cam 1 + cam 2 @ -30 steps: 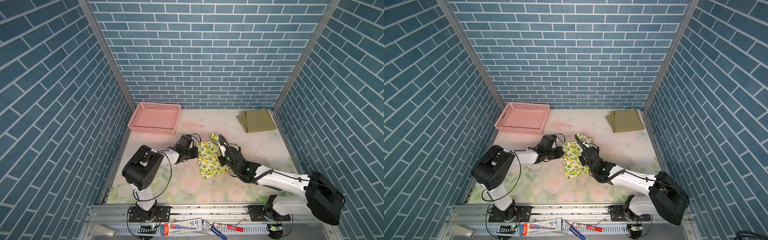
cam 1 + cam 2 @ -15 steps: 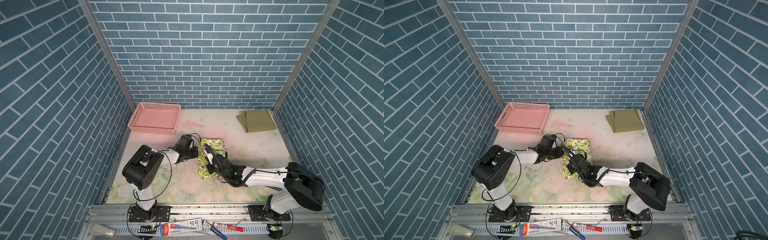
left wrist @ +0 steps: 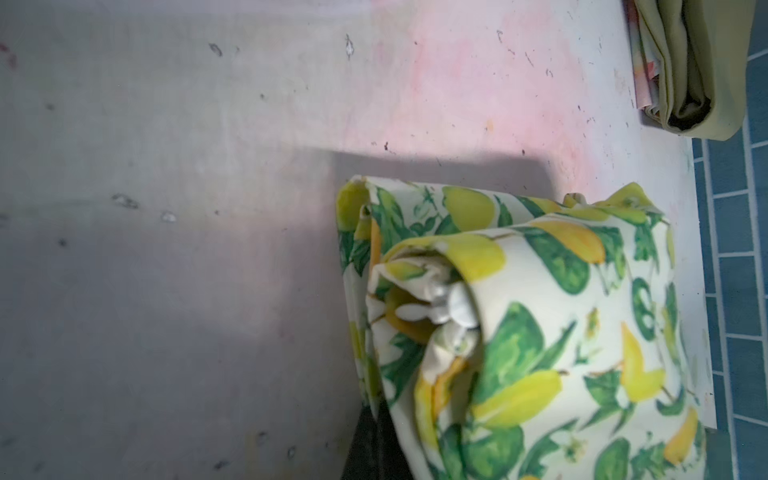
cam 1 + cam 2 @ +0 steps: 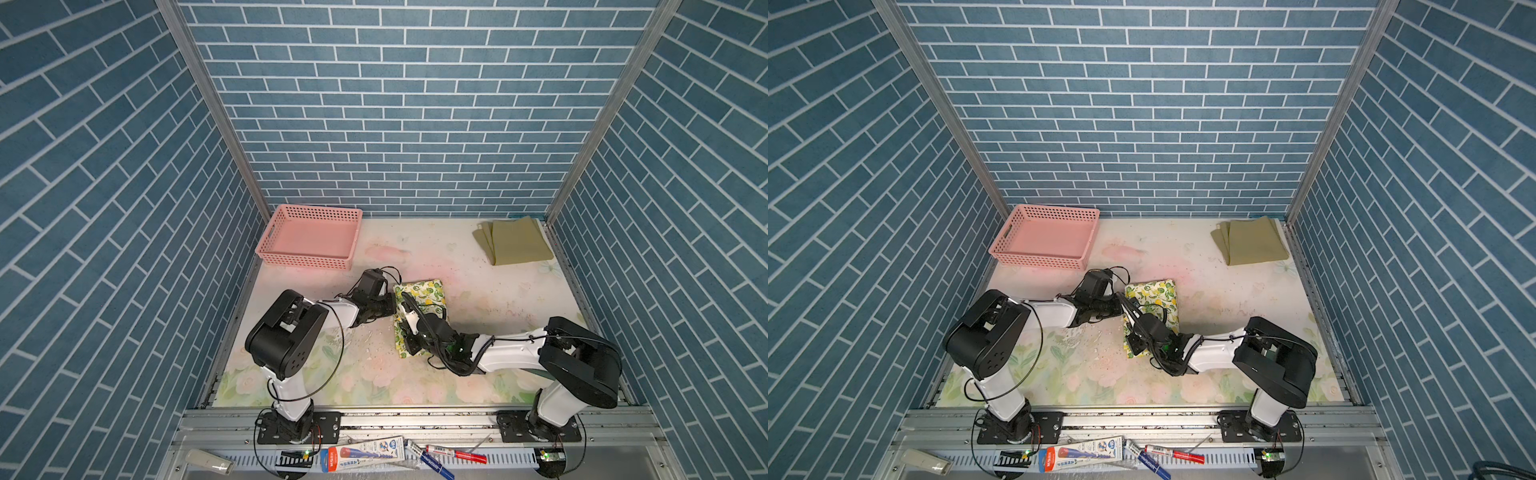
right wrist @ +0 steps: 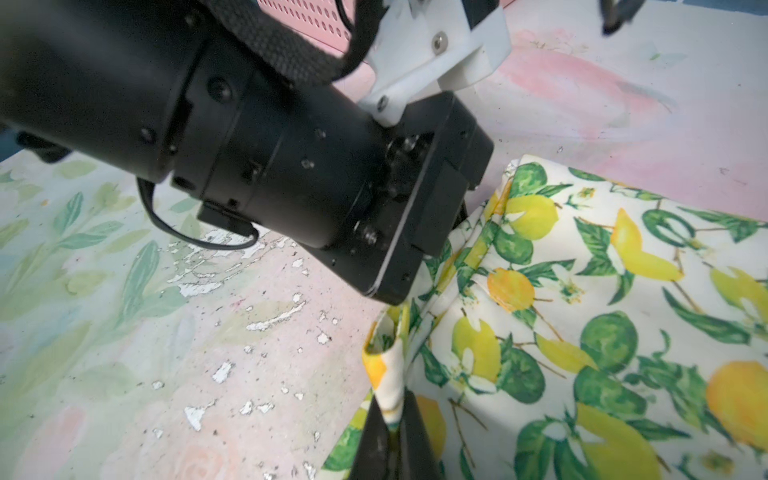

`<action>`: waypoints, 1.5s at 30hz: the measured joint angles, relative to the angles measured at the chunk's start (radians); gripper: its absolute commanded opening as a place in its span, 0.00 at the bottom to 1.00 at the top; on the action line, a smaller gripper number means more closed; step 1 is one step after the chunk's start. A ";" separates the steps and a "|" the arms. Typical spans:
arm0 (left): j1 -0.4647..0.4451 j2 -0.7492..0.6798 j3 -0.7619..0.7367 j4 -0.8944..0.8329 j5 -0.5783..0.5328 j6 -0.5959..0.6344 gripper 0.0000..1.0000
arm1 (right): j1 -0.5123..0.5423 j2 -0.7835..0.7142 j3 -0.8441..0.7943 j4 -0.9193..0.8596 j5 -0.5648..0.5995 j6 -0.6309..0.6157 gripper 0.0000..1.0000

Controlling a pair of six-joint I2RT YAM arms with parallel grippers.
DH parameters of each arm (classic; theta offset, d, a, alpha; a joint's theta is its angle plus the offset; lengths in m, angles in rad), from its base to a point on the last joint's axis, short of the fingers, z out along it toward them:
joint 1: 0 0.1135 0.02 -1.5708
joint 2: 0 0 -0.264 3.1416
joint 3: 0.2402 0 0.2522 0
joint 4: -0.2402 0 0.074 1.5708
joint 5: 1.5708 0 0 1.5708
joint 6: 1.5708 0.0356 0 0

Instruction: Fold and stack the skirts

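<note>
Here, left claw point(image 4: 393, 305) pinched shut on lemon skirt point(image 4: 428, 293) edge, right claw point(image 5: 390, 417) clamped on same cloth (a folded corner).

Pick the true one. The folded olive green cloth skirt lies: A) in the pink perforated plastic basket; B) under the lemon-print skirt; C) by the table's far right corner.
C: the folded olive green cloth skirt sits by that corner, apart from the pink perforated plastic basket and the white lemon-print cloth skirt.

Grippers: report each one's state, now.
Left gripper: closed on the lemon skirt at its edge.
Right gripper: closed, pinching a fold of the same skirt.
</note>
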 measured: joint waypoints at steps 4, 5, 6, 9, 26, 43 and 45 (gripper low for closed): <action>0.001 0.000 0.000 0.000 0.000 -0.004 0.00 | 0.000 0.024 -0.001 0.001 -0.015 0.000 0.00; 0.001 0.000 0.000 0.000 0.000 -0.005 0.00 | 0.000 0.027 -0.002 0.001 -0.020 0.000 0.00; 0.002 0.000 -0.001 0.000 0.000 -0.006 0.00 | 0.000 0.028 -0.005 0.002 -0.026 0.000 0.00; 0.002 -0.004 -0.002 -0.005 0.000 -0.007 0.00 | 0.000 0.028 -0.023 0.002 -0.039 0.000 0.00; 0.009 -0.024 -0.024 -0.005 -0.001 -0.038 0.06 | 0.000 0.092 -0.041 0.043 -0.121 0.000 0.00; 0.035 -0.274 -0.143 -0.019 -0.091 -0.069 0.29 | 0.000 0.110 -0.041 0.082 -0.138 0.000 0.00; 0.035 -0.271 -0.147 0.002 -0.078 -0.072 0.25 | -0.001 0.111 -0.041 0.084 -0.139 0.000 0.00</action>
